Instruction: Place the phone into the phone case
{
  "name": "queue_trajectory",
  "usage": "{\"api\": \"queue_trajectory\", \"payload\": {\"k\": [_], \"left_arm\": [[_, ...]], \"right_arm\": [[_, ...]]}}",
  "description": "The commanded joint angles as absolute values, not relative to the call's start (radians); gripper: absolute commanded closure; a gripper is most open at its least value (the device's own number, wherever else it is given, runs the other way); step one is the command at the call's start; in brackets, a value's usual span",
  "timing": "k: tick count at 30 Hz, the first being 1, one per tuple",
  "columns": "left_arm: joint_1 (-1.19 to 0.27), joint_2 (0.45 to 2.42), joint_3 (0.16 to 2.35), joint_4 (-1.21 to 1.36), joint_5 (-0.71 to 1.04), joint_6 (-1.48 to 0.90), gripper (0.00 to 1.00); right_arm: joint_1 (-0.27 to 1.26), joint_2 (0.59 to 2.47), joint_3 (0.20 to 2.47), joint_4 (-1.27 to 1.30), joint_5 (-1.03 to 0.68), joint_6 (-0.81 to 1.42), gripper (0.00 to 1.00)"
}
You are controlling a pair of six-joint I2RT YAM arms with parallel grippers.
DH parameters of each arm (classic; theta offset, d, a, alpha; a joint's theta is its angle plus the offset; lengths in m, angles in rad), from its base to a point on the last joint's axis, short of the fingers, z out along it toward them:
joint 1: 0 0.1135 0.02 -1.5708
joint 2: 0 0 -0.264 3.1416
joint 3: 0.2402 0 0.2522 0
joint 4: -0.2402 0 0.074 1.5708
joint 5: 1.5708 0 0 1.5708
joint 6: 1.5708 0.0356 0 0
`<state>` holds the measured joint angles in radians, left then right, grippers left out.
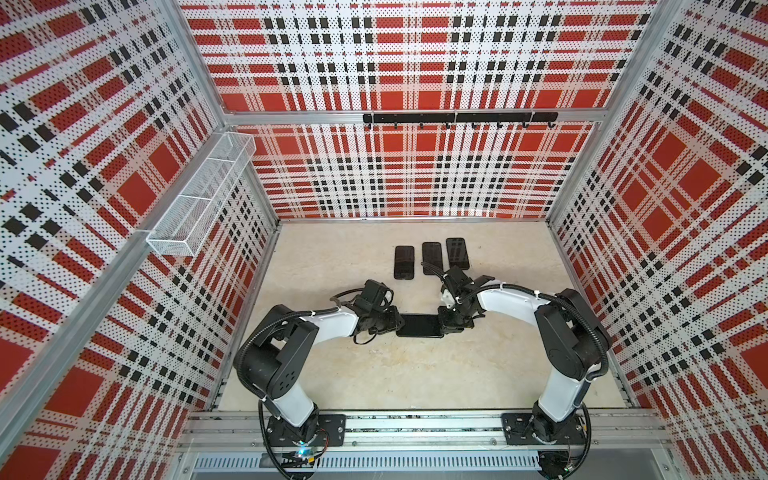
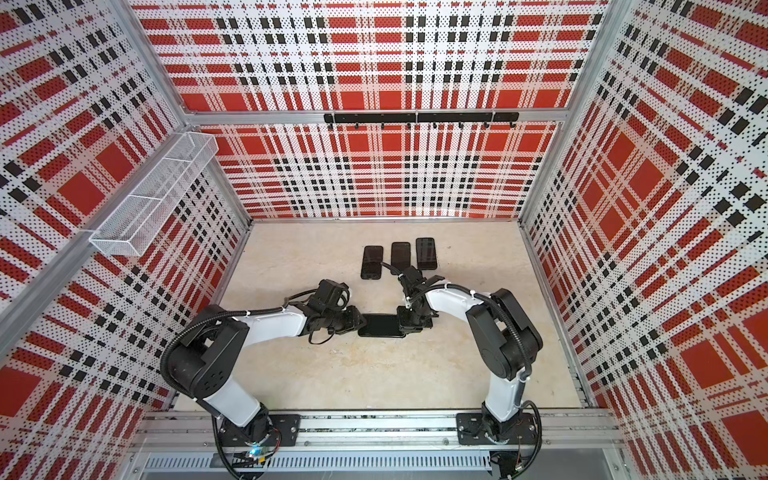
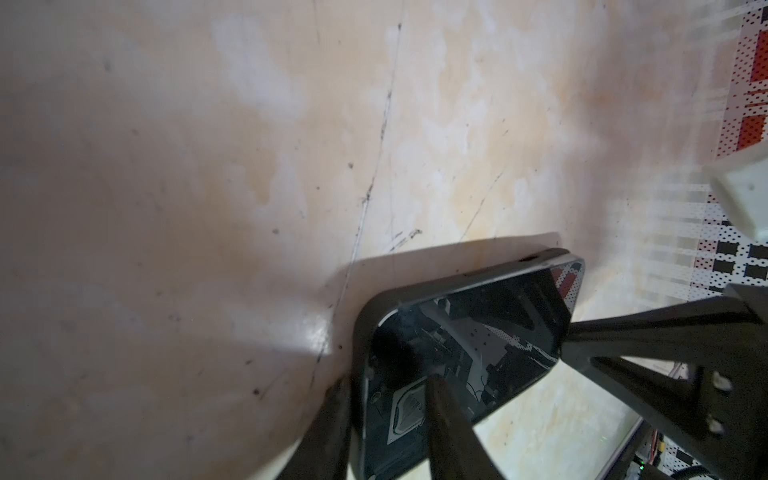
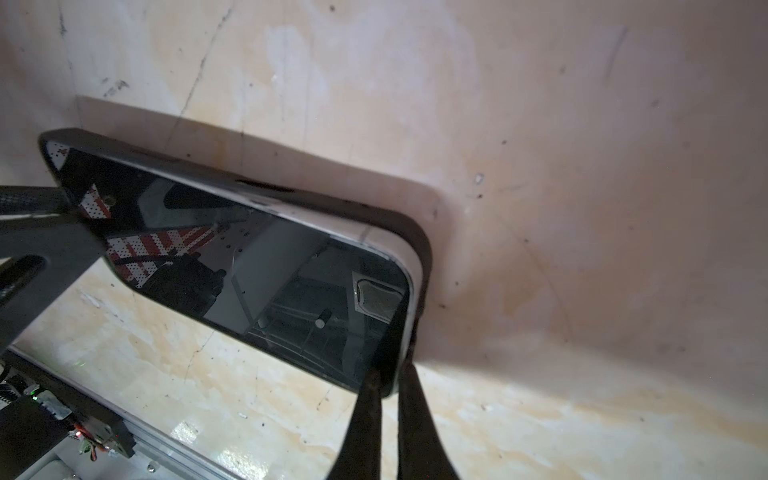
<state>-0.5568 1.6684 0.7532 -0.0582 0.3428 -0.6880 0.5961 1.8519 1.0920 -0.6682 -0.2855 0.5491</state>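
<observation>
The phone [image 1: 419,325] sits between the two grippers, screen up and lengthwise from one to the other. The black case [image 3: 361,332] is wrapped round its back. Along one long side the phone's pale edge stands proud of the case rim (so it isn't fully seated there).

The left gripper [image 1: 400,323] loosely straddles one end, with one finger [image 3: 449,415] across the glass and the other outside the case. The right gripper [image 1: 441,324] is clenched tight on the opposite corner, pinching phone and case together.

The counter [image 1: 374,374] is a mottled beige, stone-look sheet. In the wrist views it is glossy in patches, scratched and flecked with dark specks. The phone throws a broad shadow on it, and I cannot tell whether the case touches it.

Three spares [image 1: 432,255] lie side by side just beyond the right gripper.

Perforated walls [image 1: 415,62] in red, white and black plaid close in three sides. A wire basket [image 1: 199,195] hangs high out past the left gripper. A black hook rail [image 1: 459,118] crosses the back wall, far beyond both grippers.
</observation>
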Motion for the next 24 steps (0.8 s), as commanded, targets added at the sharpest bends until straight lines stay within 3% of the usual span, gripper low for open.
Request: {"api": "queue_trajectory", "payload": {"k": [1,7,16,24], "left_arm": [[-0.607,1.735,0.718,-0.002,0.457,-0.693,0.67],[-0.604,1.738,0.710,0.008,0.462,-0.692,0.67],[-0.559,1.715,0.697,-0.036,0.441,-0.654,0.67],[-0.527,1.714,0.701,-0.072,0.428,-0.621,0.67]], "right_arm": [[0.747,2.342,0.865,-0.375,-0.199,0.577,0.91],[0.743,2.322,0.882,-0.403,-0.192,0.566,0.92],[0.589,1.909,1.014,-0.633,-0.171,0.480,0.86],[0.511,1.794,1.215,-0.824,-0.152,0.393,0.77]]}}
